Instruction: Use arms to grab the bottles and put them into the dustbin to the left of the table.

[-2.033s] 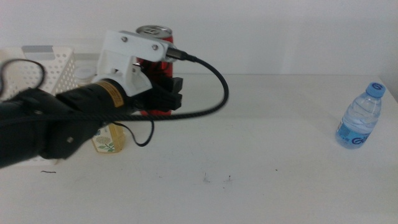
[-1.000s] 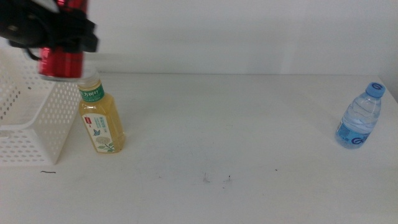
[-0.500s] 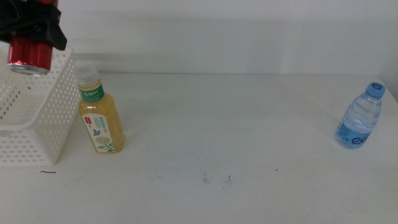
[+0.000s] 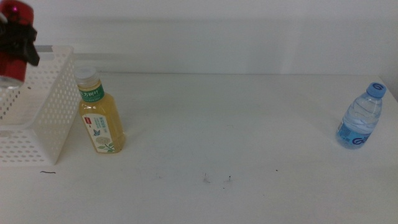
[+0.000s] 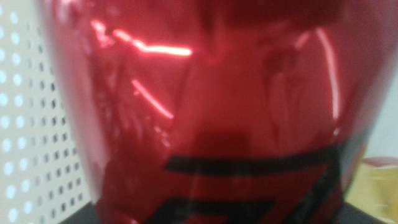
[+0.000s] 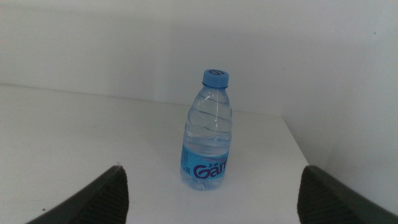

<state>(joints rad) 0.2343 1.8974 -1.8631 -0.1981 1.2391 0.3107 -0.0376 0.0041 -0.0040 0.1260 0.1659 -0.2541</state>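
The slim red can (image 4: 12, 31) hangs over the open top of the white perforated dustbin (image 4: 46, 118) at the table's left end, with my left gripper (image 4: 17, 46) shut on it. In the left wrist view the can (image 5: 211, 112) fills nearly the whole picture, and the dustbin wall (image 5: 31, 124) shows beside it. The yellow tea bottle (image 4: 99, 115) stands upright a little away from the dustbin's outer wall. At the far right stands the small water bottle (image 4: 360, 118) with its blue cap. My right gripper (image 6: 212, 180) is open, a short way in front of that water bottle (image 6: 208, 134); it is out of the middle view.
The white table (image 4: 236, 137) stretches between the tea bottle and the water bottle, with a few dark specks near the front. A white wall runs behind the table. The table's right edge lies just past the water bottle.
My left gripper has carried the red can from the middle of the table leftward, past the tea bottle, until it is over the dustbin. The tea bottle and water bottle have not moved.
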